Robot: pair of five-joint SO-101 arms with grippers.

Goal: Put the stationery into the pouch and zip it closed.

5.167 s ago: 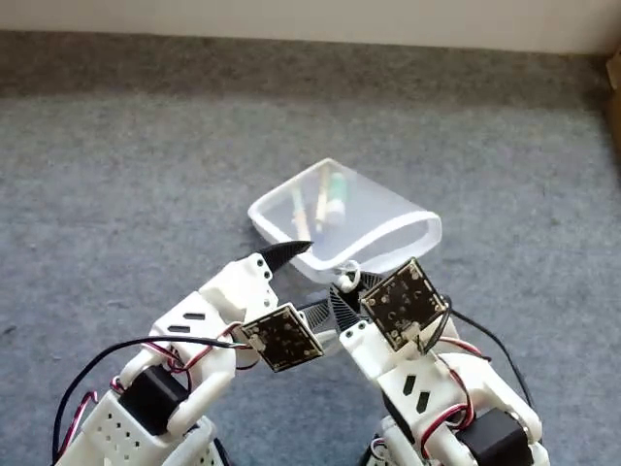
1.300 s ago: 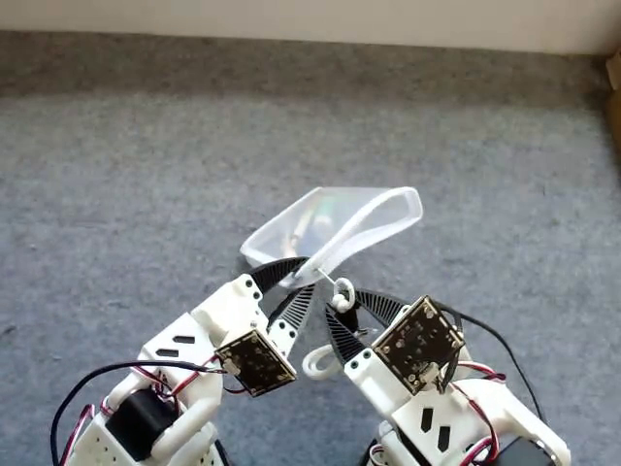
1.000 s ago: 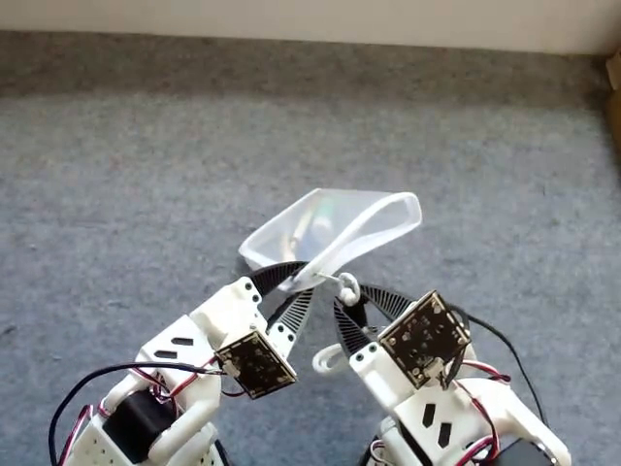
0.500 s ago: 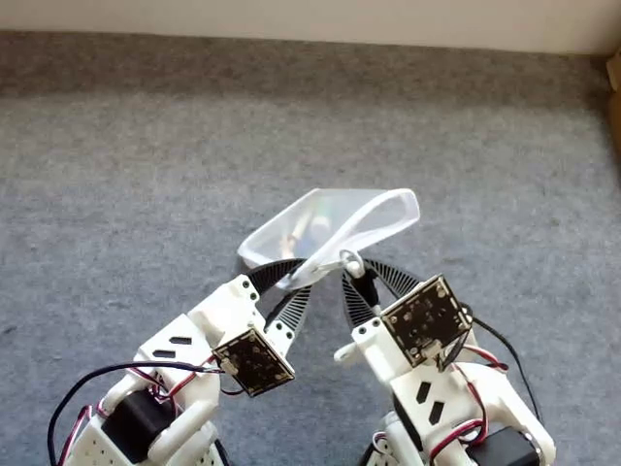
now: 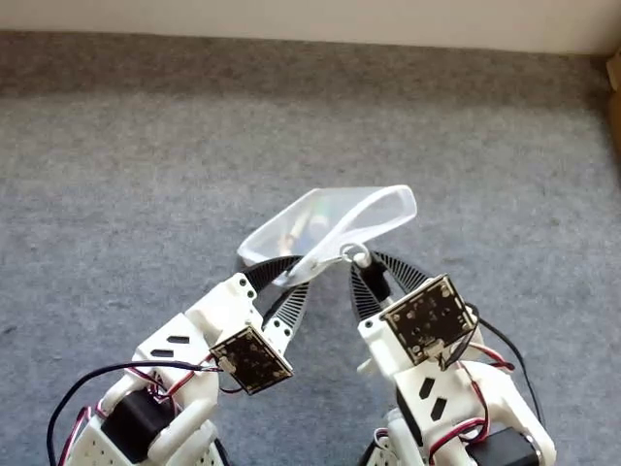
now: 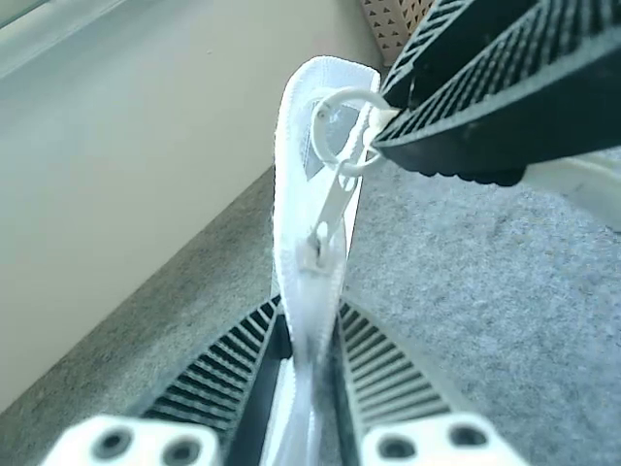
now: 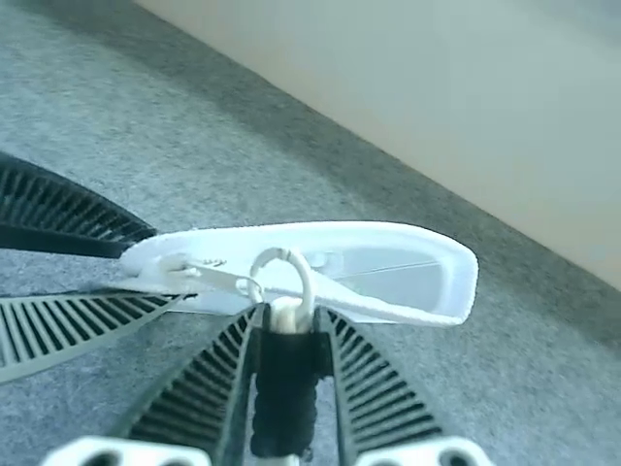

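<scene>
**Zipping stage, early.** The pouch is being held up off the table between the two arms. The left jaws are clamping narrowly on its zip end, and the right jaws are pinching the black piece on the ring of the pull. The stationery is lying inside, apparently two pens, though the pouch wall is blurring them. The slider is sitting close to the left jaws and most of the mouth is gaping open. Loading is therefore looking done and zipping barely begun. A grey carpet-like cloth is covering the table, and a pale wall is running behind it.
</scene>
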